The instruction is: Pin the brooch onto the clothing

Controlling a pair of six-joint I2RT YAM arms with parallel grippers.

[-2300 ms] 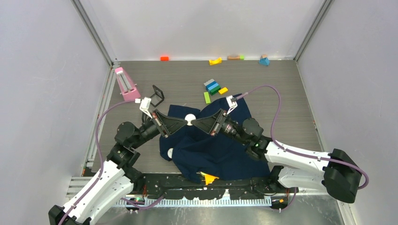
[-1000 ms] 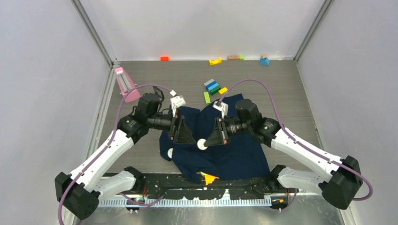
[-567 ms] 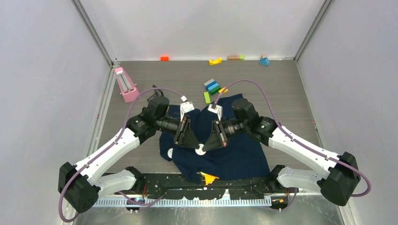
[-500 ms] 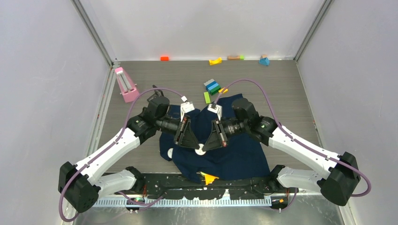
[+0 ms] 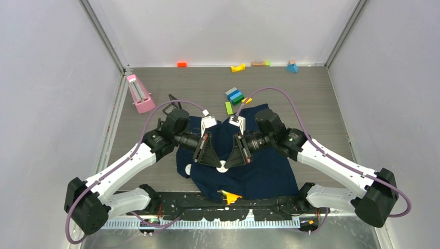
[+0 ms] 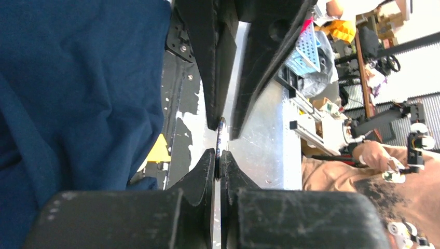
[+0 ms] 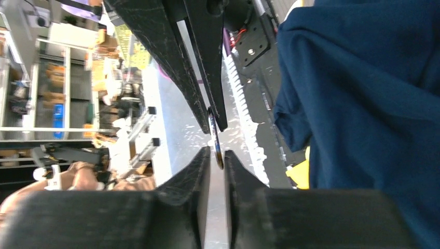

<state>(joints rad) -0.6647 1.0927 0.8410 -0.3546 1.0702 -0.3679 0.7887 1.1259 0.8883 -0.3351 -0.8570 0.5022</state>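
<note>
Your left gripper is pinched shut on the near rim of the brooch, which stands edge-on at its tips, while your right gripper, meeting it tip to tip, has its jaws barely parted around the opposite rim, and the clothing lies rumpled beneath both.

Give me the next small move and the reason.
Probably open the right claw wider and back it away: the left claw is shut on the brooch above the shirt, while the right claw's jaws stand slightly apart around it.
</note>
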